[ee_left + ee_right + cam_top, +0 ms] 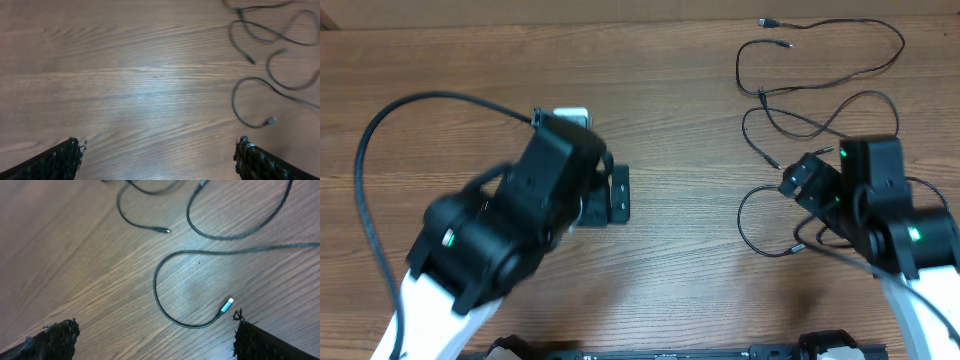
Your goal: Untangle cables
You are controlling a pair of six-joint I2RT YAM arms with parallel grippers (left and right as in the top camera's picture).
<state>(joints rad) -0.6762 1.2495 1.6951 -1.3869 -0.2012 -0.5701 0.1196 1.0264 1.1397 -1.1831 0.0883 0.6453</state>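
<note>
Several thin black cables (741,220) lie as loose loops on the right half of the wooden table, running up to plug ends near the far edge (767,21). My right gripper (800,205) hovers over the lower loops, open and empty. In the right wrist view one cable (156,287) curves between the spread fingers, and its silver-blue plug (227,305) lies just beside the right fingertip (250,335), apart from it. My right gripper (156,322) holds nothing. My left gripper (612,192) is at the table's middle, open (160,145) over bare wood, with the cables (233,102) to its far right.
The table (680,90) is brown wood grain. Thick black arm cable (365,150) arcs over the left side. The bulky left arm (510,230) covers the centre-left. A frame rail (670,353) runs along the near edge.
</note>
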